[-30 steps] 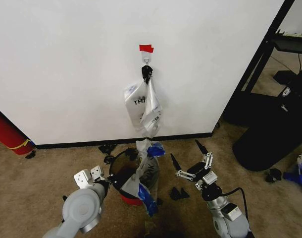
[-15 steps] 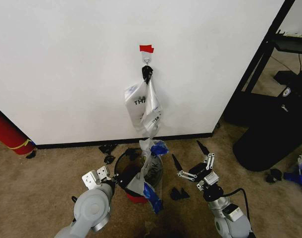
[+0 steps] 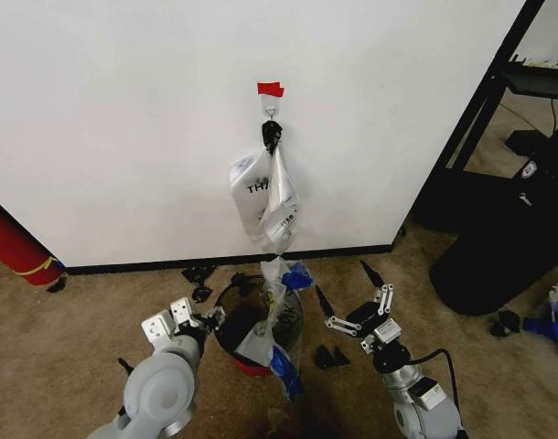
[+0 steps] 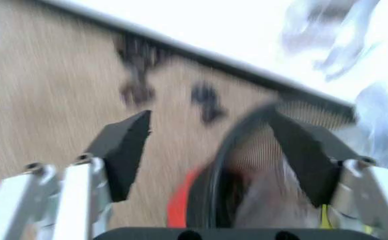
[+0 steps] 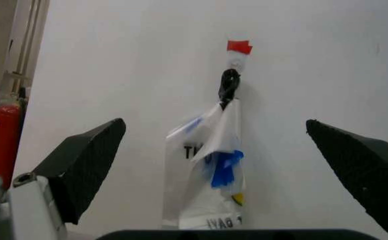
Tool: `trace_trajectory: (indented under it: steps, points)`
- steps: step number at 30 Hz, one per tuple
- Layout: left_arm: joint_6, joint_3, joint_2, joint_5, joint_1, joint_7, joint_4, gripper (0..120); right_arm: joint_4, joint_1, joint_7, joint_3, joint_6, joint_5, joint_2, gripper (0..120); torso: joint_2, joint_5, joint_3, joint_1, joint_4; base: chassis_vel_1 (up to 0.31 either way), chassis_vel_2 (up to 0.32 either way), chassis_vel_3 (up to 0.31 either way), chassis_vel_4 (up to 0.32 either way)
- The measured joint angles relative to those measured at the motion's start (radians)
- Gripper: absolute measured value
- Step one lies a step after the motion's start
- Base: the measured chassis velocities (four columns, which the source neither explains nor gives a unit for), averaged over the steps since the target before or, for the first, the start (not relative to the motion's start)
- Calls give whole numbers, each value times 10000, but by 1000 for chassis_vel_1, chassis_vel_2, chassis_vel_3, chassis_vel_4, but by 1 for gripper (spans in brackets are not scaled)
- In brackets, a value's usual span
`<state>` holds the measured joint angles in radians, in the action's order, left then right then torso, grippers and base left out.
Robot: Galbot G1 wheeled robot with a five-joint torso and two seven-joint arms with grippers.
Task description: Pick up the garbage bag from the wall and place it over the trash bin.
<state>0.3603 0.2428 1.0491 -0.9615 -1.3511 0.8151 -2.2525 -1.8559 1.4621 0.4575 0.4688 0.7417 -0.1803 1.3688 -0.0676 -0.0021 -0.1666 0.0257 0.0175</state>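
My left gripper (image 3: 209,319) is open, its fingers spread at the near rim of the bin (image 3: 226,327). The bag (image 3: 277,322) is draped over the bin, just past my left fingers (image 4: 125,147), and hangs down the bin's side. My right gripper (image 3: 345,291) is open too, empty, just beside the bag. Straight ahead of my right fingers (image 5: 86,165), more bags (image 5: 209,182) hang from a hook (image 3: 272,112) on the wall (image 3: 123,110).

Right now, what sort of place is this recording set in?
Probably an office or lab room, staged for testing. The floor is brown carpet below a plain white wall with a black baseboard. A red fire extinguisher stands on the left, a black rack on the right.
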Motion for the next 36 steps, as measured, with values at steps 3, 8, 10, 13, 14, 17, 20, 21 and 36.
trace_trajectory:
  steps: [3,8,10,13,14,17,20,21,36]
  points:
    - [-391,32,-398,1288,-198,-801,-312,86,83,-55,-384,45,12,218,12,100,0,1,0,0,-1,0,0,0,0]
    - [-1335,145,-1361,3634,-353,-2863,-789,99,361,-373,-2659,504,-500,1560,-42,100,0,2,0,0,-1,0,0,0,0]
    - [-1723,205,-1762,4467,-312,-3687,-901,100,427,-510,-3842,784,-904,2064,-142,100,0,3,0,0,-2,0,0,0,0]
    - [-2263,106,-2501,5535,111,-5109,-1124,100,445,-616,-5007,1212,-1456,2313,-354,100,0,1,0,0,1,0,0,0,0]
    - [-2288,16,-2674,5663,279,-5482,-1209,100,444,-626,-5097,1301,-1525,2325,-397,100,0,1,0,0,2,0,0,0,0]
    - [-2286,-183,-3008,5717,615,-6203,-1327,100,445,-642,-5136,1396,-1571,2384,-442,100,0,1,1,0,1,0,0,0,0]
    - [-2240,-553,-3490,5715,1244,-7227,-1303,100,480,-658,-5138,1407,-1580,2486,-435,100,0,2,0,0,-3,0,0,0,0]
    - [-2182,-828,-3718,5715,1680,-7609,-1201,100,482,-639,-5134,1387,-1573,2529,-398,100,0,0,0,0,-2,0,0,0,0]
    - [-852,-5380,-3515,8272,6037,-9337,628,100,244,-343,-5033,1142,-1411,3119,357,100,0,1,0,0,0,0,0,0,0]
